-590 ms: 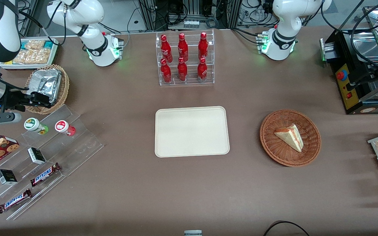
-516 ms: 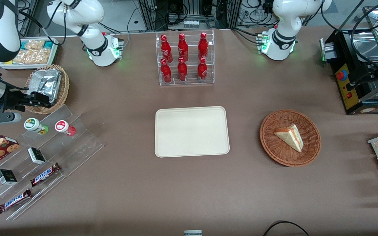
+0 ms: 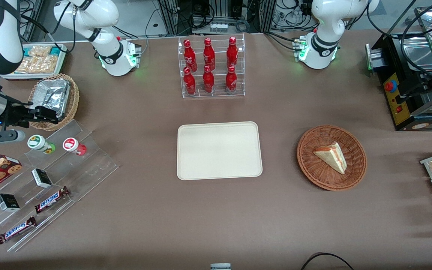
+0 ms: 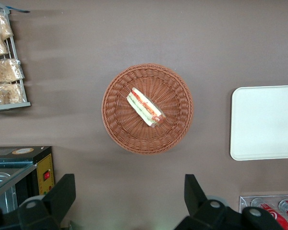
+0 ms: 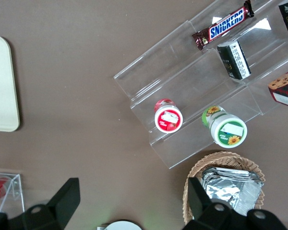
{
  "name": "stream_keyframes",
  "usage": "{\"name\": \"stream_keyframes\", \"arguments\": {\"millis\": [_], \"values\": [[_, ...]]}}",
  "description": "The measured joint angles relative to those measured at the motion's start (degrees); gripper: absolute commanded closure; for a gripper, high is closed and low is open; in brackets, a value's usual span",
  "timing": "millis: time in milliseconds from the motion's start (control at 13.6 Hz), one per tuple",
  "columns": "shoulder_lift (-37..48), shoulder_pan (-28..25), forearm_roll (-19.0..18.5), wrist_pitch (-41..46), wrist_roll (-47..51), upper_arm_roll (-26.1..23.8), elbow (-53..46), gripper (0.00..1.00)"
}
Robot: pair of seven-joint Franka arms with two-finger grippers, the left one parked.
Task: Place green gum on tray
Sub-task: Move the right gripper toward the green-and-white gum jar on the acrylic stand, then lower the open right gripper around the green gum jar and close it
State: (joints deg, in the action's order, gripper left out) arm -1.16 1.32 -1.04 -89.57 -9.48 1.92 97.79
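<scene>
Gripper (image 3: 47, 114): above the foil basket, fingers wide apart, holding nothing.
Green gum (image 3: 40, 144): upright on acrylic stand.
Tray (image 3: 219, 150): mid-table.

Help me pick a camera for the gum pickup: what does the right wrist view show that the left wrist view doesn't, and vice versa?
Only the right wrist view shows the green gum, the red gum beside it on the clear stepped stand, a Snickers bar, and the open gripper, empty. Only the left wrist view shows the wicker basket holding a sandwich. Both show part of the tray, which holds nothing in either.
</scene>
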Motion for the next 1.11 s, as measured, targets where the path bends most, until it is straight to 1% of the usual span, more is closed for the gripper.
{"name": "stream_keyframes", "arguments": {"millis": [295,664,1107], "values": [[-0.4,3.2,0.0,-3.7,-9.8,0.4,2.2,0.0],[-0.5,8.7,0.0,-12.1,-25.7,0.6,7.4,0.0],[-0.6,12.5,0.0,-20.3,-42.9,0.6,12.1,0.0]]}}
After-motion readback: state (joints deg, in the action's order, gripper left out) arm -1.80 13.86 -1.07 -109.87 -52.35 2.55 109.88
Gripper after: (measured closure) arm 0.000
